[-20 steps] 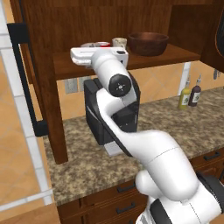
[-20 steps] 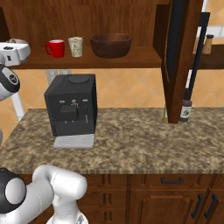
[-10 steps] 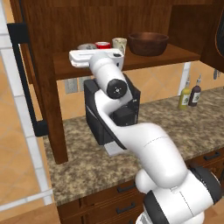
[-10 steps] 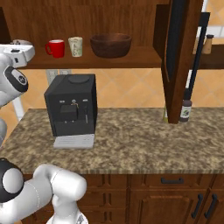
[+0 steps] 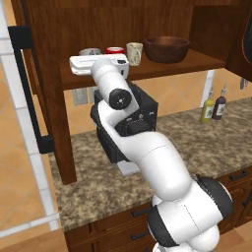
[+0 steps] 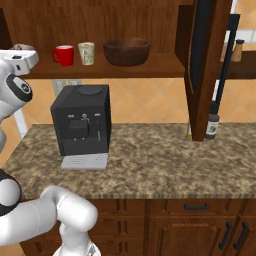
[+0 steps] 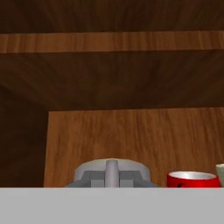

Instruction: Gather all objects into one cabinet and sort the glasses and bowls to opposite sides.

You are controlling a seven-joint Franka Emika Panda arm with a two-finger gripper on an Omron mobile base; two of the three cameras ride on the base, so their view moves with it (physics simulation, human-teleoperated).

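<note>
On the shelf board of the dark brown cabinet (image 5: 147,69) stand the grey mug (image 5: 90,51), the red cup (image 5: 115,50), the cream cup (image 5: 134,53) and the wide brown bowl (image 5: 167,48), in that order from left to right. My gripper (image 5: 93,60) is level with the shelf's front edge, right before the grey mug. Its fingers are hidden behind the white hand. In the hand view the grey mug (image 7: 111,173) sits close ahead, handle towards me, with the red cup (image 7: 192,179) to its right. The right base view shows the red cup (image 6: 63,55), cream cup (image 6: 86,53) and bowl (image 6: 126,51).
The cabinet doors stand open: one with a black handle (image 5: 27,88) at the left, one (image 6: 205,70) at the right. A black coffee machine (image 6: 82,122) stands on the granite counter (image 6: 150,160) under the shelf. Sauce bottles (image 5: 209,108) stand by the wall.
The arm's elbow has shifted a little to the left. The hand has also shifted a little and is at the shelf's left end in front of the grey mug. The cups and bowl have not moved.
</note>
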